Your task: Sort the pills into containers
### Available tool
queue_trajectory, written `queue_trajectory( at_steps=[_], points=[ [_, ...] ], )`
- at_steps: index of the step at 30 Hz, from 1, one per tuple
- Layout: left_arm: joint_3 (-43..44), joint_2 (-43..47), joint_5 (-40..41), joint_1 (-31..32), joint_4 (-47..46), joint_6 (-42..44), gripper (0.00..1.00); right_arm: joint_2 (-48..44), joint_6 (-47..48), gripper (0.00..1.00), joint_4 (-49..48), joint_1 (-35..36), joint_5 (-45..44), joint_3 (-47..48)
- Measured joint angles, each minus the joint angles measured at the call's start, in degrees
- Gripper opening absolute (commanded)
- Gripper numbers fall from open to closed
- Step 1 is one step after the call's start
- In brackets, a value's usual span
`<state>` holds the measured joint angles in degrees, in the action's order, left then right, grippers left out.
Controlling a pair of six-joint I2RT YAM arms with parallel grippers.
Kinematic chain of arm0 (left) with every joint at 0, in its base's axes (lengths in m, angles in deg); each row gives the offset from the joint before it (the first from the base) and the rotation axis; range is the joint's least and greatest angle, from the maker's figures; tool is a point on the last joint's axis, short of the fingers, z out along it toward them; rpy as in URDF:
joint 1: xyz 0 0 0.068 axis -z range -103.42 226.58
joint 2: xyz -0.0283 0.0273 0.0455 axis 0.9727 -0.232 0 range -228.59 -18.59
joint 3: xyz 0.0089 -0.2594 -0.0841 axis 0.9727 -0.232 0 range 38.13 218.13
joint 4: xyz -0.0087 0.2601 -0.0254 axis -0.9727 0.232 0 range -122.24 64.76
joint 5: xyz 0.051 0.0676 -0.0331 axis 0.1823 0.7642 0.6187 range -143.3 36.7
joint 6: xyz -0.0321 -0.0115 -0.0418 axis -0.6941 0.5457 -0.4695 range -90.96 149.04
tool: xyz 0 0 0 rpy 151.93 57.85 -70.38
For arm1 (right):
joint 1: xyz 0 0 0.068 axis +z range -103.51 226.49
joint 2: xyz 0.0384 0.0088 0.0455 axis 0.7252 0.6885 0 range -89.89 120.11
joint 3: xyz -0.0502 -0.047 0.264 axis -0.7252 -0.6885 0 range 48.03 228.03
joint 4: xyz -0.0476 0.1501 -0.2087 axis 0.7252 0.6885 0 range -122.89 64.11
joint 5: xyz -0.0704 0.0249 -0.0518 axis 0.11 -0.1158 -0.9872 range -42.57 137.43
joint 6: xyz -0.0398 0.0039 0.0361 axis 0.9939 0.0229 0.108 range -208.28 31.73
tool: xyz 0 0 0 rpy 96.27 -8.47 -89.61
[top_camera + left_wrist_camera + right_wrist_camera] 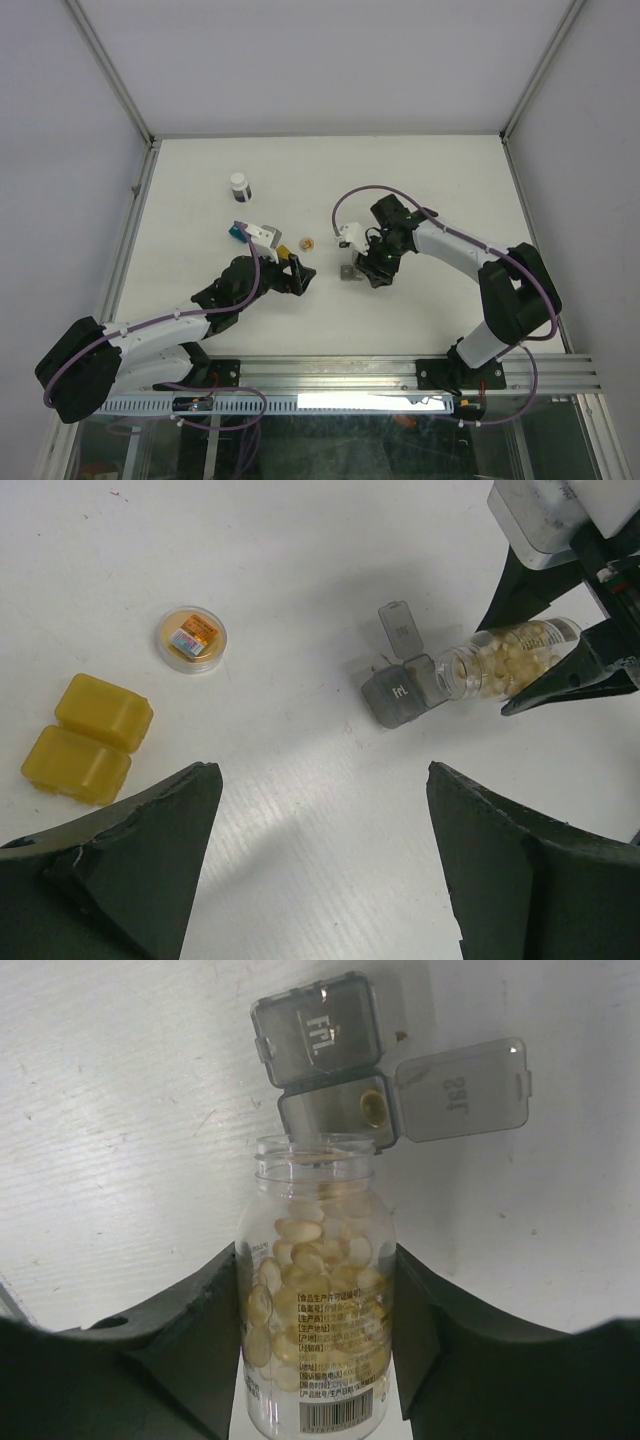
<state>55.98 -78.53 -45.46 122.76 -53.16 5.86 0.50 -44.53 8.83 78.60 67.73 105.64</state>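
Table [440, 180], white.

Right gripper [318, 1260] is clamped on a clear bottle [318, 1290], one finger on each side of it. The bottle is uncapped and tipped well over, about half full of pale yellow pills [310, 1260].

Gray box [320, 1050] lies near the table's middle, just left of the right gripper. It has two cells:
- One lid is closed.
- The other lid [460, 1090] is swung open flat.
- A single pill [376, 1108] sits in the open cell.

The bottle's mouth is at the rim of the open cell. Whether they touch, cannot tell.

Left gripper [320, 810] is spread wide with nothing between the fingers [150, 880]. It is low over the table, left of the gray box and apart from it.

Amber box [88, 738] is shut, left of the gray box and a bit farther back, with bare table around it. A round clear cap [191, 638] lies beside it, with something orange inside.

Teal box [237, 232] is farther left again, partly hidden by the left arm.

Small jar [239, 185], white top and dark base, stands upright, far and left, apart from everything else.
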Motion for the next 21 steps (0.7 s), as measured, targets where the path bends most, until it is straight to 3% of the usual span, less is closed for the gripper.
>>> queue_trajectory(
  at_steps=[21],
  points=[
    [0.0, 0.0, -0.4, 0.0, -0.2, 0.0, 0.87, -0.4, 0.0, 0.00, 0.3, -0.4, 1.0, 0.2]
  ],
)
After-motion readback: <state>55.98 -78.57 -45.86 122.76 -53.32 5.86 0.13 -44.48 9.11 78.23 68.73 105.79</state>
